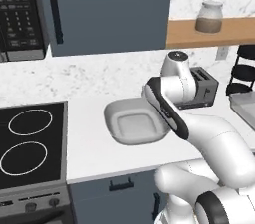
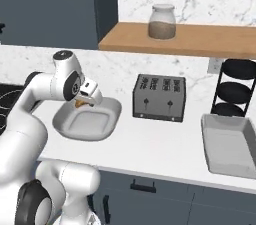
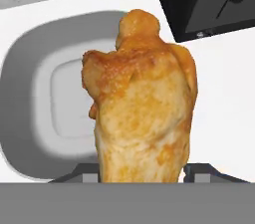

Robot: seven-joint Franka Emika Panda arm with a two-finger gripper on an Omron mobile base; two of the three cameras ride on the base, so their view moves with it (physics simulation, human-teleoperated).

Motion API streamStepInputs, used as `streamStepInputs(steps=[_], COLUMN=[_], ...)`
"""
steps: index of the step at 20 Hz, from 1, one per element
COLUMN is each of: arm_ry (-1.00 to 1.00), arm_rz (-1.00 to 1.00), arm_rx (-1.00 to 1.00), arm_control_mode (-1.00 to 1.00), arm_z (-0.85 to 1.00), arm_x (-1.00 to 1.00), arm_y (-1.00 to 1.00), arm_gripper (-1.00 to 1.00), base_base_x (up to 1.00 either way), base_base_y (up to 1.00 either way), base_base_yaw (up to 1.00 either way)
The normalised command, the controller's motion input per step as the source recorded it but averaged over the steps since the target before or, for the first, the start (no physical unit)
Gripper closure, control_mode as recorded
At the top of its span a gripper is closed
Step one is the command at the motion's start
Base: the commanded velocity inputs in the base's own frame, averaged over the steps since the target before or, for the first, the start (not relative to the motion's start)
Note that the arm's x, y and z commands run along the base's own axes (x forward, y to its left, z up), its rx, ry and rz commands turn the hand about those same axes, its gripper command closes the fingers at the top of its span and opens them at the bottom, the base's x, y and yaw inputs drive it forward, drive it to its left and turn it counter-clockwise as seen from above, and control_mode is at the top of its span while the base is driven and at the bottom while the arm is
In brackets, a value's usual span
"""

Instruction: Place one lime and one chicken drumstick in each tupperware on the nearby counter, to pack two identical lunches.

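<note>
Gripper (image 2: 81,101) positioned above the near rim of the oval white tupperware (image 2: 111,117), jaws pinched on a chicken drumstick (image 3: 142,118). Drumstick seen in the hand view standing large between the two dark finger tips, golden-brown and lumpy, narrower end pointing away from the hand. In the right base view, only a small orange-brown sliver of it visible under the hand, over the tub's rim. Held clear of the tub floor; exact gap not determinable.

Oval tub resting on the white counter (image 2: 150,151), just left of a dark toaster (image 2: 159,97), interior bare as far as visible. In the left base view, tub (image 1: 130,126) partly masked by the forearm, toaster (image 1: 203,86) behind the wrist.

Rectangular light-grey tray (image 2: 228,145) at the right end of the counter, well apart from the tub, toaster between them; nothing seen inside its visible part. Black three-tier rack (image 2: 236,89) standing behind the tray against the wall.

Glass jar (image 2: 162,21) with brownish contents on the wooden shelf (image 2: 200,40) above the toaster. Cooktop (image 1: 31,143) with two ring burners left of the counter, microwave (image 1: 20,14) above it. Dark blue-grey drawers with black handles below the worktop
</note>
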Motion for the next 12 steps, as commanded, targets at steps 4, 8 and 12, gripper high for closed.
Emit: streamStepInputs(steps=[4,8,12], arm_ry=[0.0,0.14,0.18], arm_rz=[0.0,0.0,0.07], arm_rx=[0.0,-0.03,0.0], arm_control_mode=[1.0,-1.0,-1.0], arm_z=[0.0,-0.46,-0.61], arm_x=[0.0,0.06,0.06], arm_y=[0.0,0.11,-0.3], arm_gripper=[1.0,1.0,1.0], base_base_x=[0.61,0.09,0.0], base_base_y=[1.0,0.21,0.0], base_base_yaw=[-0.05,0.0,0.0])
